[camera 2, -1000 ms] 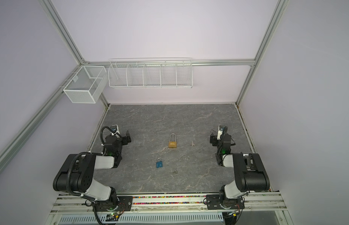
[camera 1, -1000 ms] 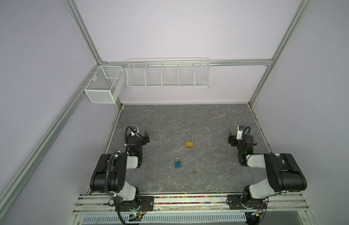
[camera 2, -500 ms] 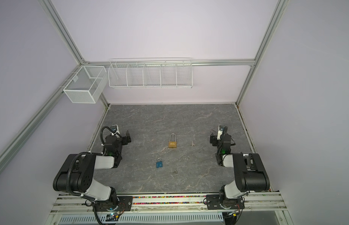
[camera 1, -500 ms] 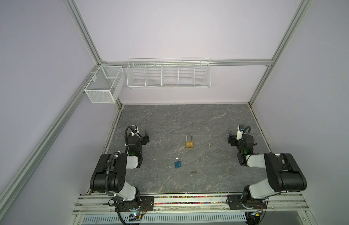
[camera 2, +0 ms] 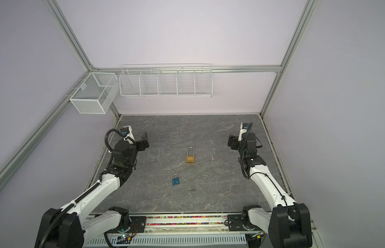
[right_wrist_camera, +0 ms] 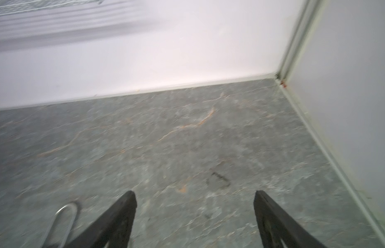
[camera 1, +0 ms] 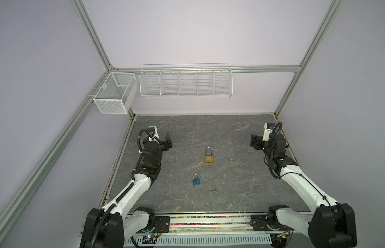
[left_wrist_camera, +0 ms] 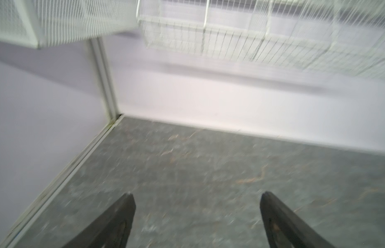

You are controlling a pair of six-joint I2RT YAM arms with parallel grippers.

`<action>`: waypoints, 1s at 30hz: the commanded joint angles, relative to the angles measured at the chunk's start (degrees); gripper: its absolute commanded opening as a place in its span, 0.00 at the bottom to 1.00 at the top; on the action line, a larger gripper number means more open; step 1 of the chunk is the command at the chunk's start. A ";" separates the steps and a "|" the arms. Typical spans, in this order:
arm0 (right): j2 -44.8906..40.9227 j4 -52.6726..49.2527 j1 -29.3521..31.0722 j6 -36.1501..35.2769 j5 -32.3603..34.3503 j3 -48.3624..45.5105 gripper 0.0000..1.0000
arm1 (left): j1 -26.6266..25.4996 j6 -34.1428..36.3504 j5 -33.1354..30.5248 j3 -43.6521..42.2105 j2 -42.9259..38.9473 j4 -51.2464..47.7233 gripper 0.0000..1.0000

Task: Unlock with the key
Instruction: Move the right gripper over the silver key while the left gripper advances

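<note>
A brass padlock (camera 1: 209, 158) (camera 2: 190, 158) with a tall silver shackle lies flat at mid-table. Right of it lies a small silver key (camera 1: 230, 158) (camera 2: 212, 158). Nearer the front lies a small blue padlock (camera 1: 196, 180) (camera 2: 175, 180), with another small key (camera 1: 213, 189) (camera 2: 192, 189) beside it. My left gripper (camera 1: 168, 141) (camera 2: 145, 140) (left_wrist_camera: 197, 195) is open and empty over the left side of the table. My right gripper (camera 1: 255, 141) (camera 2: 231, 142) (right_wrist_camera: 194, 193) is open and empty at the right. The right wrist view catches the brass padlock's shackle (right_wrist_camera: 65, 216).
The grey marbled table (camera 1: 187, 128) is walled on three sides. A white wire rack (camera 1: 185, 80) hangs on the back wall and a white mesh basket (camera 1: 114, 94) on the left rail, both above the table. Both arm bases stand at the front edge.
Both grippers have shifted slightly toward the back of the table, and both wrist views are blurred by motion. The padlocks and keys have not moved.
</note>
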 commanded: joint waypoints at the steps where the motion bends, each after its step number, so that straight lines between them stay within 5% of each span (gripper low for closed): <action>1: 2.79 -17.04 5.05 8.72 -9.63 -1.78 0.95 | -0.38 -18.21 25.34 4.98 2.36 -20.46 0.87; 3: 4.47 -17.65 9.10 8.93 -8.83 -1.76 0.98 | -1.46 -24.82 37.13 4.58 4.86 -17.31 0.82; 5: 7.08 -19.11 14.11 7.75 -5.66 -0.76 0.90 | -4.29 -28.95 41.47 3.81 5.85 -16.65 0.81; 14: 14.85 -15.32 17.30 15.79 -6.80 0.57 0.79 | -18.80 -34.98 24.12 -2.19 -2.91 -20.92 0.80; 30: 24.61 -18.96 18.63 12.27 1.69 10.44 0.58 | -18.92 -37.83 23.55 -6.54 -6.75 -19.91 0.78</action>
